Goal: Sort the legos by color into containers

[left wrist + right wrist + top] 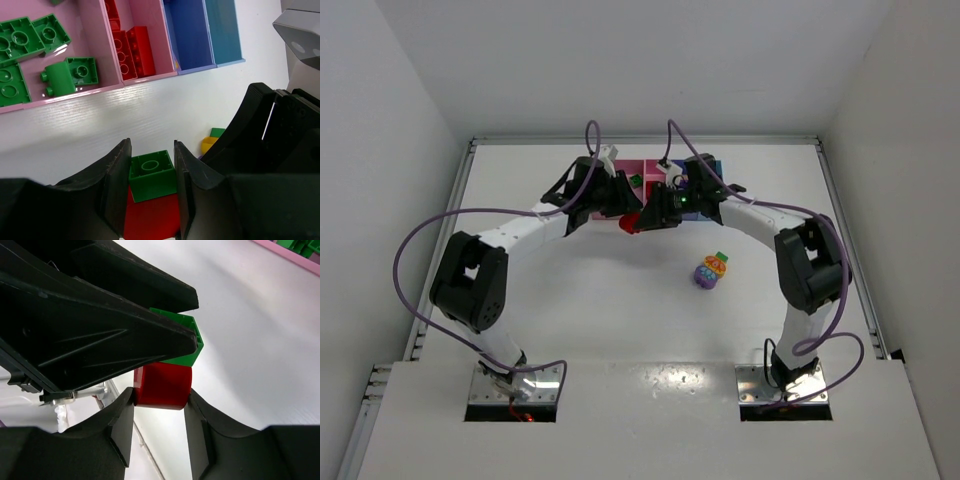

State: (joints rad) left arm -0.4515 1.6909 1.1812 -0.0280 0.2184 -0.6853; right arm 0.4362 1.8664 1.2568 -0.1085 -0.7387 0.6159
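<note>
A green brick (151, 172) joined to a red brick (152, 215) is held above the table, just in front of the containers (655, 180). My left gripper (151, 150) is shut on the green brick. My right gripper (160, 395) meets it from the other side, its fingertips pressed against both sides of the red brick (162, 385). In the left wrist view, the wide pink bin (30, 102) holds several green legos, and the narrow pink bin (150, 77) holds red ones. The purple-blue bin (190, 35) shows part of a brick and the light blue bin (225, 30) shows no bricks.
A multicolour stack (711, 269) of purple, yellow, green and orange bricks lies on the table, right of centre. Part of it shows at the right of the left wrist view (210, 142). The two arms arch inward and meet near the bins.
</note>
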